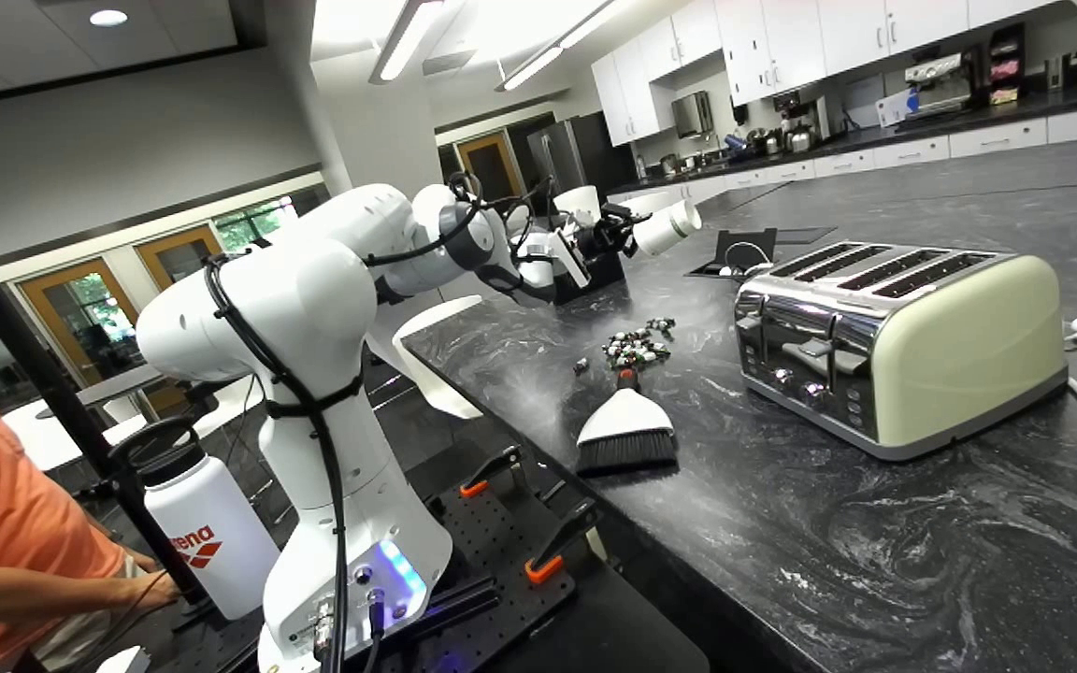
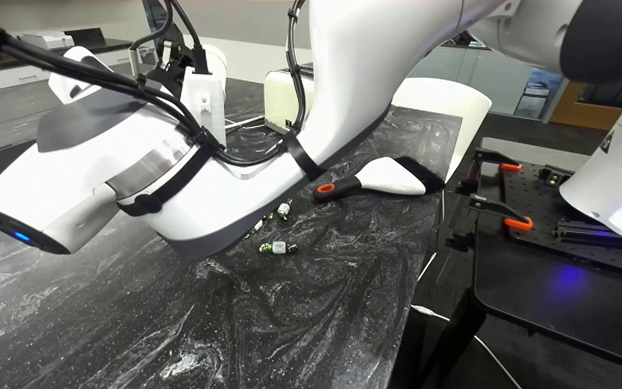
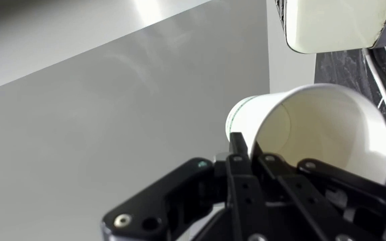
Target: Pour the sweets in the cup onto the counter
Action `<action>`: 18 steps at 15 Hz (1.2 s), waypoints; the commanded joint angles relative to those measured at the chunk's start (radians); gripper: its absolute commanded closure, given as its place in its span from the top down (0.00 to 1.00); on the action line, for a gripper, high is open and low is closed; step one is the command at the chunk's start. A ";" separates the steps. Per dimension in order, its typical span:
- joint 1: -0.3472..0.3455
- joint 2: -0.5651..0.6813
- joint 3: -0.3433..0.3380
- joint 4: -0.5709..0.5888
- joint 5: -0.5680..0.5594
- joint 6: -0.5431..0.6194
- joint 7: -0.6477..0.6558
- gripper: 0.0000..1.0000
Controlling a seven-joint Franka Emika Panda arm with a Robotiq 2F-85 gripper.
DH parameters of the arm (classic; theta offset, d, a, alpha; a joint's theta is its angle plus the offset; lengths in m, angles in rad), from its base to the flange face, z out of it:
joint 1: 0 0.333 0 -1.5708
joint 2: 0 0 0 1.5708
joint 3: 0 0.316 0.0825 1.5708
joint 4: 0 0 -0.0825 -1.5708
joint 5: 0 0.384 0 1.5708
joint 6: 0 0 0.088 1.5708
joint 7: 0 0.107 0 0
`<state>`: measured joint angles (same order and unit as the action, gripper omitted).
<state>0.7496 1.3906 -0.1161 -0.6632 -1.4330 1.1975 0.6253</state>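
Note:
The white cup (image 1: 665, 229) is held in the air above the counter (image 1: 875, 533), tipped over with its base outward and up. In the wrist view the cup (image 3: 317, 130) shows its open mouth, and its inside looks empty. My gripper (image 3: 249, 147) is shut on the cup's wall at the rim, one finger inside and one outside. The sweets (image 1: 634, 348), small wrapped white, green and red pieces, lie in a loose pile on the counter. A few sweets (image 2: 278, 247) show beside the arm in an exterior view; the arm hides the others there.
A white-and-black hand brush (image 1: 627, 421) lies on the counter close to the sweets. A cream-green toaster (image 1: 959, 365) stands to one side, with cables behind it. A black box (image 1: 595, 276) is below the gripper. Orange-tipped clamps (image 1: 546, 566) are near the counter edge.

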 commanded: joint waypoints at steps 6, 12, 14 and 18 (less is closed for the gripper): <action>0.015 0.048 -0.050 0.050 -0.067 -0.020 -0.062 0.01; 0.011 0.050 -0.047 0.055 -0.077 -0.014 -0.060 0.01; 0.006 0.024 -0.025 0.048 -0.061 0.013 -0.051 0.01; -0.022 -0.096 0.049 0.028 0.003 0.066 -0.014 0.01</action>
<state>0.7524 1.3996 -0.1183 -0.6111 -1.4817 1.2130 0.6105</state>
